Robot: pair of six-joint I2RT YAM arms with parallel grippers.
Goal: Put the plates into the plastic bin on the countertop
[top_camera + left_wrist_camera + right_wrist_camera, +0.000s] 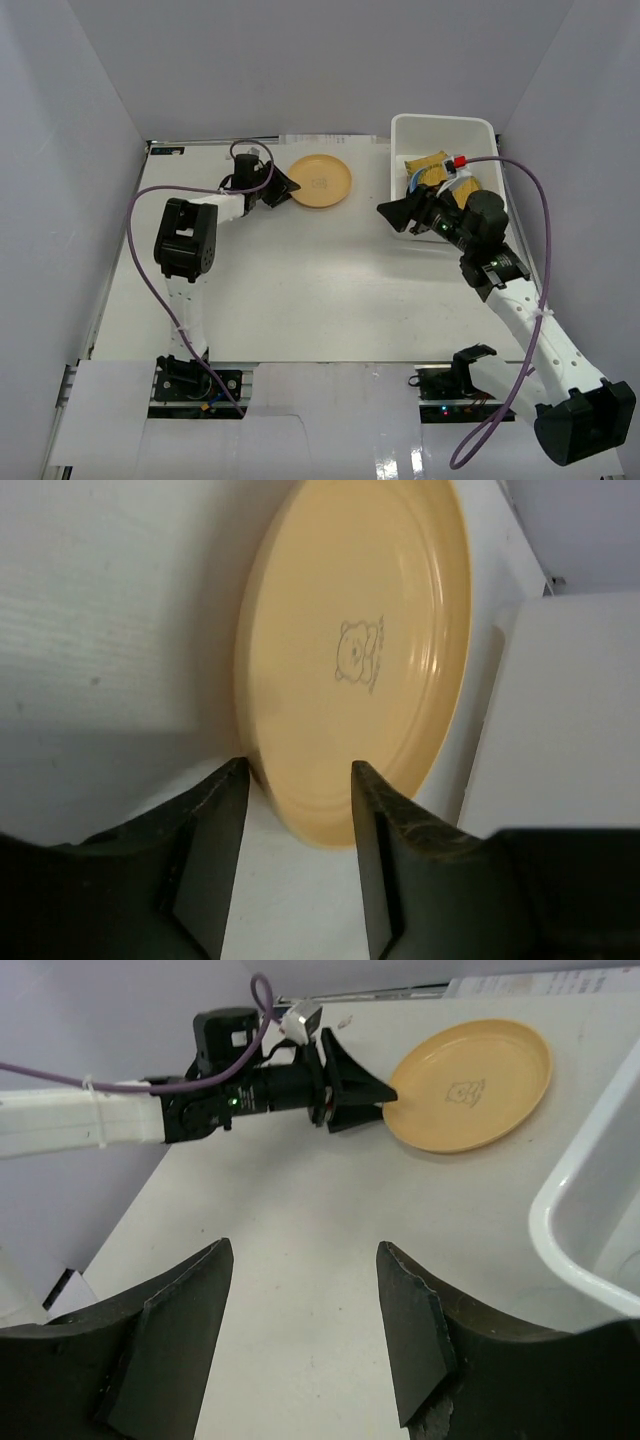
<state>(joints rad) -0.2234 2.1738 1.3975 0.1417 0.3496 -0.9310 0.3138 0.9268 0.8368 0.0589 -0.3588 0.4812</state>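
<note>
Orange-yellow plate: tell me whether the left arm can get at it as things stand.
Probably yes. The left gripper is open at the orange-yellow plate's near rim, with nothing between them on the countertop. The right gripper is off by the plastic bin, out of the way.

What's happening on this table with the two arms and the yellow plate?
The left gripper, open, is at the rim of the orange-yellow plate lying on the countertop, not yet gripping it. The right gripper is open and empty beside the plastic bin, which already holds some plates.
</note>
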